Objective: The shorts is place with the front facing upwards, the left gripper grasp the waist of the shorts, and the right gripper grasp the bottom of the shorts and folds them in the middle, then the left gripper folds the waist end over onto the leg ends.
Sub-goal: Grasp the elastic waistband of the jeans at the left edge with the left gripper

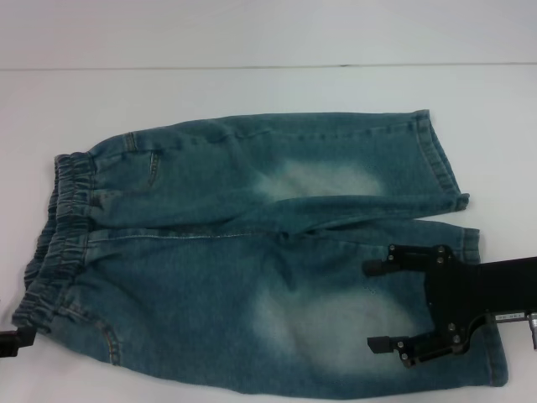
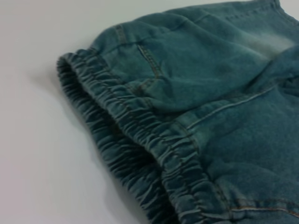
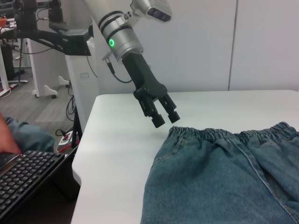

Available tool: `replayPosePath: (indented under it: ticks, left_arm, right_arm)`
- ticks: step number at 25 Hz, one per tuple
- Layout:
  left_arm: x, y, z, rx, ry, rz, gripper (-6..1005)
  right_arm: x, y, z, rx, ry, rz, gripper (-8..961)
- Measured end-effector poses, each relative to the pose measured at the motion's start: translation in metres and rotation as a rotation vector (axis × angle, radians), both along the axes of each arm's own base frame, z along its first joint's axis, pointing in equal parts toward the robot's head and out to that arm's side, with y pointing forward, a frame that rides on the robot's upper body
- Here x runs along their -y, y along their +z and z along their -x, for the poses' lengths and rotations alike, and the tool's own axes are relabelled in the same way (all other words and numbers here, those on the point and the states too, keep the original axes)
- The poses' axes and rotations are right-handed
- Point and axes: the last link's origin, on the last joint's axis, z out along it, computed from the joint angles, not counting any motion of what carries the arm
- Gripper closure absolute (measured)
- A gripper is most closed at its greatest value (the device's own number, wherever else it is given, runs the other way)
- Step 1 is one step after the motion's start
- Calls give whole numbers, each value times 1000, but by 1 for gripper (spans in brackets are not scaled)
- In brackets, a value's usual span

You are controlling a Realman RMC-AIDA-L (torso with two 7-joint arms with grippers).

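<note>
flat, faded-face up — blue-green denim shorts [image 1: 252, 260]

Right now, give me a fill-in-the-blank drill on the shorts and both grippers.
1. The shorts lie flat on a ____ table.
2. The right gripper is over the leg nearer the robot, its fingers ____.
3. The left gripper hangs just off the ____ of the shorts.

Missing: white; open; waist

A plain white flat surface [image 1: 252, 92]; a black computer keyboard [image 3: 25, 175] beside its edge; grey floor [image 3: 51, 112] beyond.
</note>
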Motion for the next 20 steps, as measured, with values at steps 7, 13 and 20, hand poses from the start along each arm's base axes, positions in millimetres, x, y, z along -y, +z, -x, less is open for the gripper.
replayPosePath:
  ticks: [7, 13, 20]
  left_arm:
    - [-7, -5, -5, 2, -10, 23, 152]
    - [-14, -9, -3, -4, -5, 9, 155]
    - [-20, -15, -4, -23, 4, 35, 158]
  right_arm:
    - [0, 0, 0, -1, 0, -1, 8]
    - [1, -1, -2, 0, -7, -4, 8]
    - [1, -1, -3, -2, -13, -8, 9]
